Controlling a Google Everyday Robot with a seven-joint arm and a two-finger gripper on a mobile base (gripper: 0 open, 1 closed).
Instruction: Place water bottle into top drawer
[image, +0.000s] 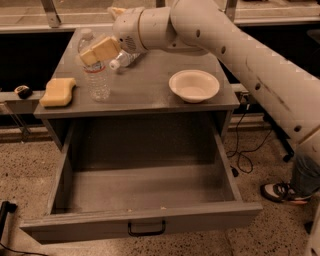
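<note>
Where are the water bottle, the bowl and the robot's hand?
Water bottle (98, 82): camera view, on its clear ribbed body.
Bowl (194, 86): camera view, on its bare white inside.
Hand (97, 51): camera view, on its tan end, in front of the bottle's top.

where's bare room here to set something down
The open top drawer is bare throughout. On the cabinet top, the stretch between water bottle and bowl is free. The left is crowded: sponge, water bottle, and the gripper at the bottle's top.
</note>
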